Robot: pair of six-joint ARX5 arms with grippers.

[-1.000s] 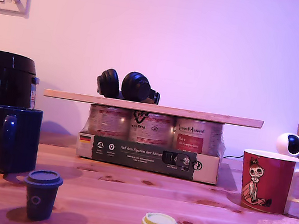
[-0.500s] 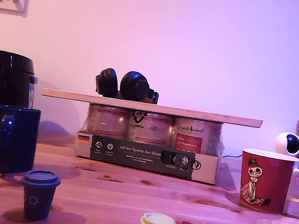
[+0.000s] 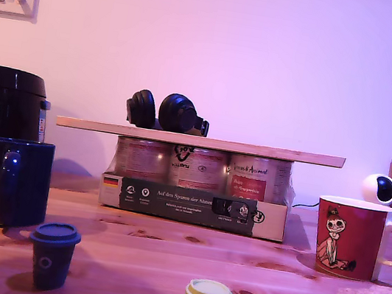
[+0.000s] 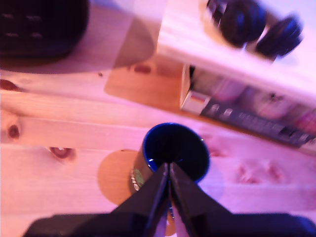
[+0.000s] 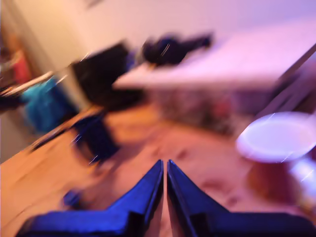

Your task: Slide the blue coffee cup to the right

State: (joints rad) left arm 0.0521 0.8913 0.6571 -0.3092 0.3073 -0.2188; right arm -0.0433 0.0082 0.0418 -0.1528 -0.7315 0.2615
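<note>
While my first gripper (image 4: 168, 170) hangs over the blue coffee cup (image 4: 174, 150), its jaws are pressed together with nothing between them, their tips over the near rim of the cup's open mouth. That cup (image 3: 11, 183) stands on the wooden table (image 3: 163, 261) at the exterior view's left, handle toward the camera, with only the white letter "D" readable at its edge. Beyond my first gripper lies a cardboard tray of tins (image 3: 194, 205) printed "Auf den Spuren der Ahnen", under a plank (image 3: 200, 141) bearing headphones (image 3: 167, 113). My second gripper (image 5: 165, 170) is likewise closed on nothing; its view is blurred by motion. A red mug (image 3: 353, 237) with a cartoon figure stands at the exterior view's right.
</note>
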